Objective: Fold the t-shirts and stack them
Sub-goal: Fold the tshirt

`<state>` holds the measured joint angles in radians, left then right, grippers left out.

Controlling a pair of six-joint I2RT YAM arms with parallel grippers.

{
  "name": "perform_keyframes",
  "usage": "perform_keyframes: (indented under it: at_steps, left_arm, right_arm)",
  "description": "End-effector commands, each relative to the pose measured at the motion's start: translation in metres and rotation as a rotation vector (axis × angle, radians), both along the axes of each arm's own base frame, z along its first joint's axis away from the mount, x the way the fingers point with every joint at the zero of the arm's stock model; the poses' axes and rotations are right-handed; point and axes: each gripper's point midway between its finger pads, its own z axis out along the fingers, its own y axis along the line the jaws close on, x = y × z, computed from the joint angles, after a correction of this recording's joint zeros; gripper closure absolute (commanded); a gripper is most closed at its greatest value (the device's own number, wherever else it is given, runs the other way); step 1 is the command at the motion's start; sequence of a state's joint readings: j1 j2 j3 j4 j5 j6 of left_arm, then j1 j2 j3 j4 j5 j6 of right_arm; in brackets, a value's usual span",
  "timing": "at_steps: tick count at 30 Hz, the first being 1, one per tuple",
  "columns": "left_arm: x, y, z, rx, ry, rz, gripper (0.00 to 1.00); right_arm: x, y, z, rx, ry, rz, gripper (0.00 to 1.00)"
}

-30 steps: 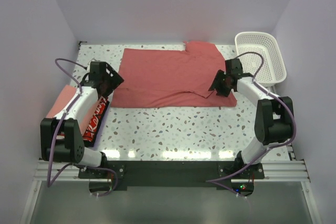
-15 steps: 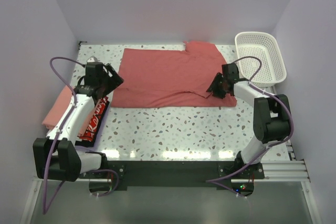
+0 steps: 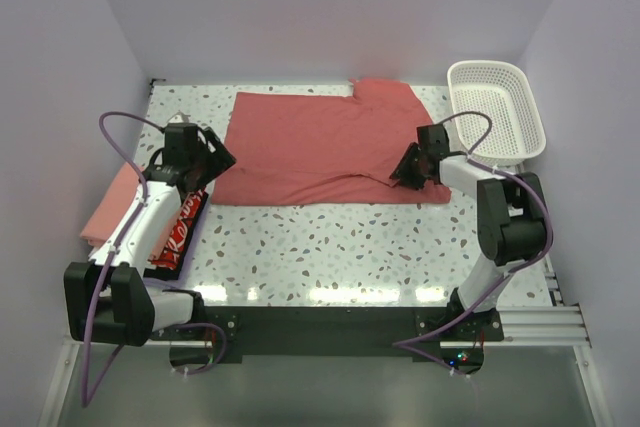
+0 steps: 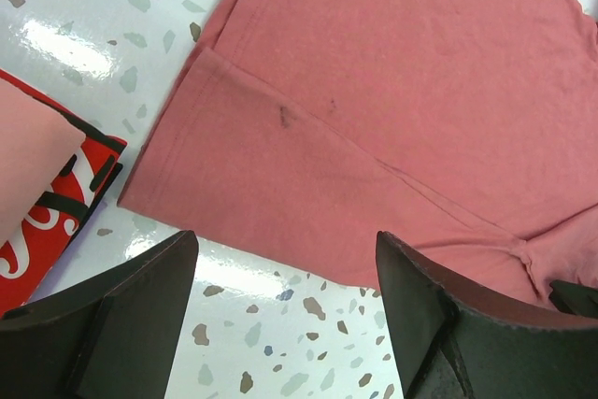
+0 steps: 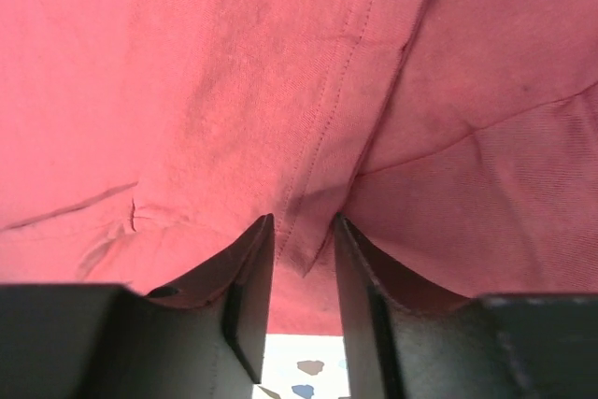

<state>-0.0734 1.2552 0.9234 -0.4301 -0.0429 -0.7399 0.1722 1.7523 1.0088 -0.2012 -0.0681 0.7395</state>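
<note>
- One folded salmon-pink tee [image 3: 108,205] is sitting at the table's left edge.
- Left gripper [image 4: 280,324] is hovering wide open off the brick-red t-shirt [image 3: 320,147], which is lying mid-table, only partly folded.
- Right gripper [image 5: 299,259] is closing around a seam edge, jaws narrow.

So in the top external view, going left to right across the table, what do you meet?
Folded salmon-pink t-shirt → red-and-black printed wrapper → left gripper → spread brick-red t-shirt → right gripper → white plastic lattice basket.
</note>
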Motion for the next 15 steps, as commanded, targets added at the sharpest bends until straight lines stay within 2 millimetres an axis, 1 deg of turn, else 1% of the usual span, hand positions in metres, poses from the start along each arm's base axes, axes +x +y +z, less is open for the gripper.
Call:
perform_keyframes:
  at_steps: [1,6,7,9,11,15]
  left_arm:
    - [0.003,0.000,0.007,0.009,-0.035,-0.017,0.19]
    - [0.003,0.000,0.007,0.011,-0.036,-0.015,0.19]
    - [0.003,0.000,0.006,0.013,-0.033,-0.016,0.19]
    - [0.003,0.000,0.005,0.012,-0.033,-0.017,0.19]
    - [0.003,0.000,0.004,0.012,-0.032,-0.019,0.19]
    - [0.003,-0.001,0.005,0.009,-0.035,-0.020,0.19]
  right_arm:
    - [0.010,0.006,0.000,0.014,-0.033,-0.011,0.65]
    - [0.012,0.010,-0.003,0.020,-0.027,-0.007,0.76]
    - [0.012,0.012,-0.003,0.022,-0.026,-0.004,0.81]
    - [0.014,0.012,-0.003,0.025,-0.027,-0.004,0.87]
    - [0.017,0.014,0.002,0.026,-0.038,-0.004,0.94]
    - [0.023,0.016,0.010,0.025,-0.051,-0.002,0.98]
